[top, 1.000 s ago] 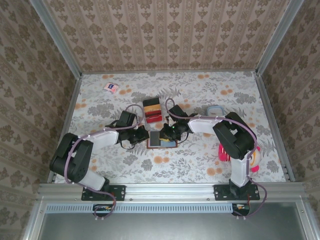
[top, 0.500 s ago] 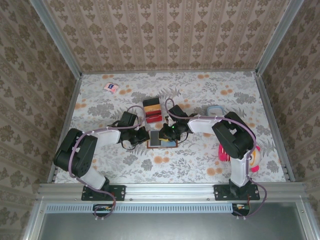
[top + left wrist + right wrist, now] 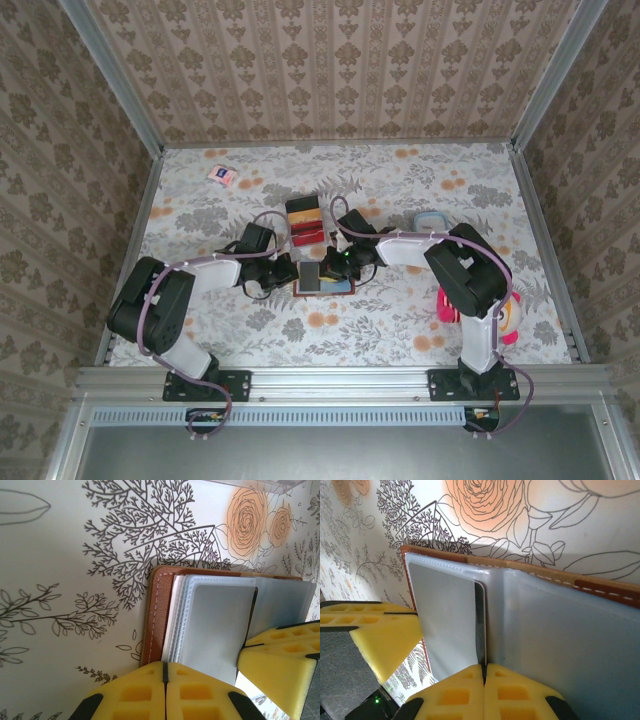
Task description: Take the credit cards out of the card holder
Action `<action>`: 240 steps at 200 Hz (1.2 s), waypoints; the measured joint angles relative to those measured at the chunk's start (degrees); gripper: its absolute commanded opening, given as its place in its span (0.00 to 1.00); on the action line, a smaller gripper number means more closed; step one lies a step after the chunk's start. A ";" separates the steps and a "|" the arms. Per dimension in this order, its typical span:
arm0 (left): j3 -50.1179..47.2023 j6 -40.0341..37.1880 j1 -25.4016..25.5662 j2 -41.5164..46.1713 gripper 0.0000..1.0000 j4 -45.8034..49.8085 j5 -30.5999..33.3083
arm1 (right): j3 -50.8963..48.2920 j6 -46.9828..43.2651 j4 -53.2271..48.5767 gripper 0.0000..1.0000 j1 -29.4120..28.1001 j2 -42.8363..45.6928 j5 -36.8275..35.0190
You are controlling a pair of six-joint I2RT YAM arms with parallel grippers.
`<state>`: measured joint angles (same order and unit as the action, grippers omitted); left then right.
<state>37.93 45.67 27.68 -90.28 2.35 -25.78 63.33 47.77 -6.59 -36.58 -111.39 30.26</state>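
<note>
The brown card holder [image 3: 323,280] lies open on the flowered table between both grippers. In the left wrist view its leather cover [image 3: 159,610] and grey-blue sleeves [image 3: 215,620] run under my left gripper [image 3: 164,667], which is shut on the holder's near edge. In the right wrist view a dark credit card [image 3: 480,625] with a pale rim stands edge-on out of a sleeve. My right gripper [image 3: 484,669] is shut on its lower end. From above, the left gripper [image 3: 288,272] is at the holder's left side and the right gripper [image 3: 338,264] at its top.
A red-and-orange tray [image 3: 304,222] stands just behind the holder. A pink-and-white packet [image 3: 222,175] lies at the far left, a blue-rimmed container [image 3: 430,221] at the right, and a pink and yellow object [image 3: 505,315] by the right arm's base.
The left arm's elbow has shifted slightly inward. Both grippers have stayed at the card holder, which has barely moved.
</note>
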 measured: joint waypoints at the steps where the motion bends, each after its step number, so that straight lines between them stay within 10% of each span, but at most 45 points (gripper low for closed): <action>1: 0.00 0.00 -0.02 0.00 0.06 0.00 0.02 | 0.00 -0.04 -0.02 0.06 0.00 0.02 0.00; 240: 0.00 -0.22 0.20 4.35 0.05 -0.85 -0.98 | -0.17 -5.53 -5.84 0.11 1.20 2.16 -2.97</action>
<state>37.93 45.45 27.88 -85.93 1.50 -26.76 63.16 42.24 -12.43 -35.38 -109.23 27.29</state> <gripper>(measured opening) 0.055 0.100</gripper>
